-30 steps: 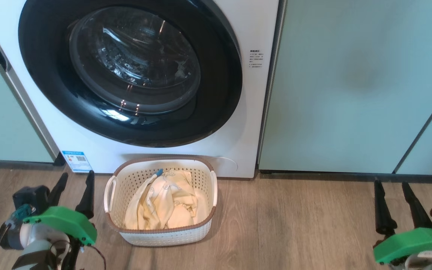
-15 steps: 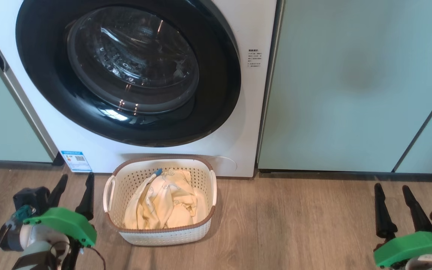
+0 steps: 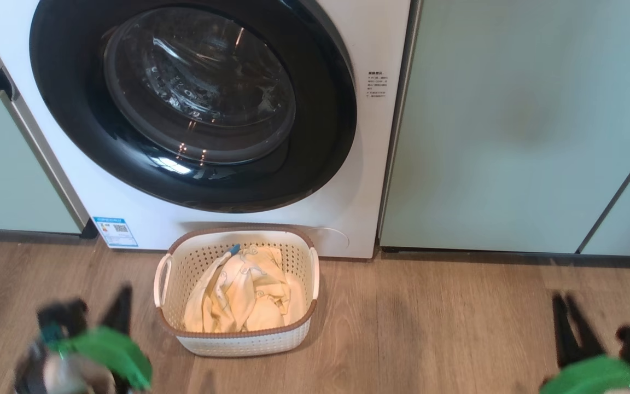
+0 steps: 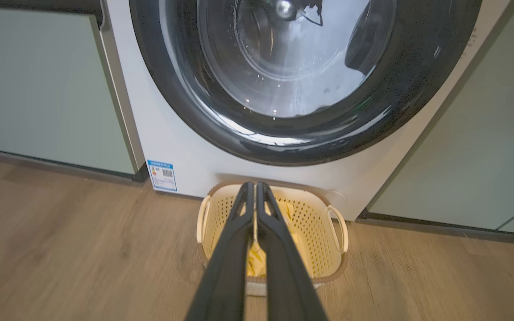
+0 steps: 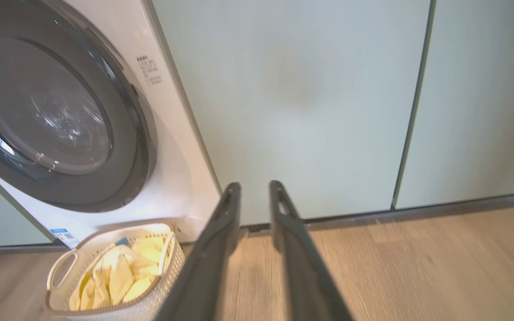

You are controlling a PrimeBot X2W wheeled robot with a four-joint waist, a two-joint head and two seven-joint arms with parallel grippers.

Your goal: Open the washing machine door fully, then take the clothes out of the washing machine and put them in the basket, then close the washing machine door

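In the basket (image 3: 238, 335), the clothes (image 3: 244, 295) heaped; just behind, the washing machine (image 3: 129, 210) with washing machine door (image 3: 323, 137) closed; left gripper (image 4: 255, 185) pressed together, right gripper (image 5: 254, 185) narrowly spread.

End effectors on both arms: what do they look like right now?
The left end effector and right end effector match: each has two long, dark grey, tapering fingers with a narrow slot near the tips. In the head view, each sits on a bright green cover, blurred there.
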